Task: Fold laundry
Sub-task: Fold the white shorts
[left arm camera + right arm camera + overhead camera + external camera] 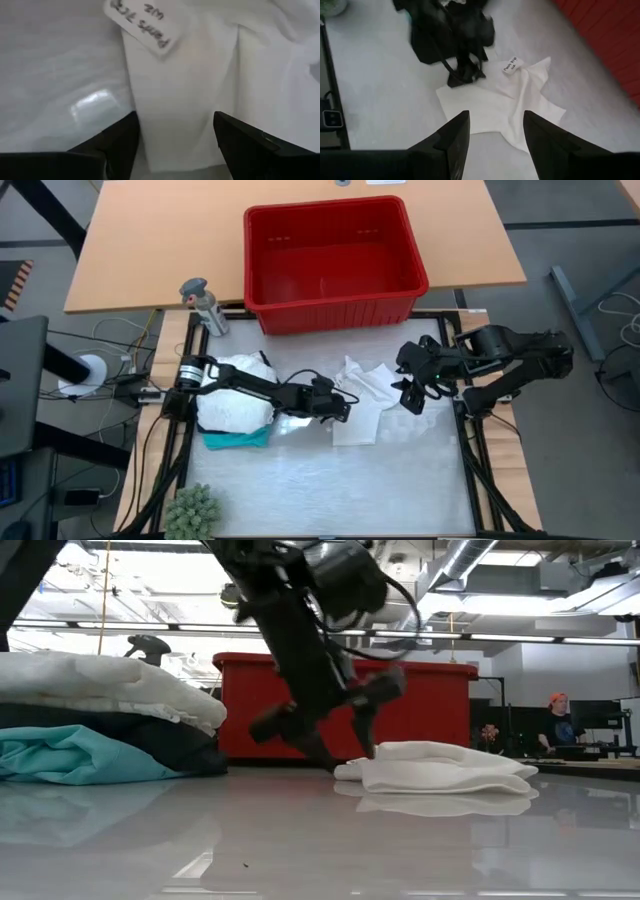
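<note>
1. I am the robot, with two dark arms reaching over a pale table point(330, 490). Directions below use a clock face laid on the overhead view, with twelve at the far edge.

2. The garment I am working on, a white cloth point(362, 402), lies partly folded near the table's centre. A paper label point(510, 65) with handwriting sits on it.

3. My left tool point(341, 407) comes in from nine o'clock and sits low at the cloth's nine o'clock edge. Its fingers point(116, 141) are spread, straddling a narrow folded flap, and grasp nothing.

4. My right tool point(412, 395) is at three o'clock, just off the cloth's edge and raised above it. Its fingers point(454, 139) are apart and empty.

5. A stack of finished laundry point(236, 402) lies at nine o'clock: white on top, black beneath, teal at the bottom, as the low view shows.

6. A red basket point(335, 255) stands at twelve o'clock. A small green fuzzy plant point(192, 511) sits at seven o'clock.

7. Risks, as I judge them: closing my left tool now could pinch only the top layer, so the fold peels open when lifted. Dragging the cloth toward nine o'clock could bunch it, or nudge the stack. If my right tool descends late, the far edge could slide and skew the fold.
</note>
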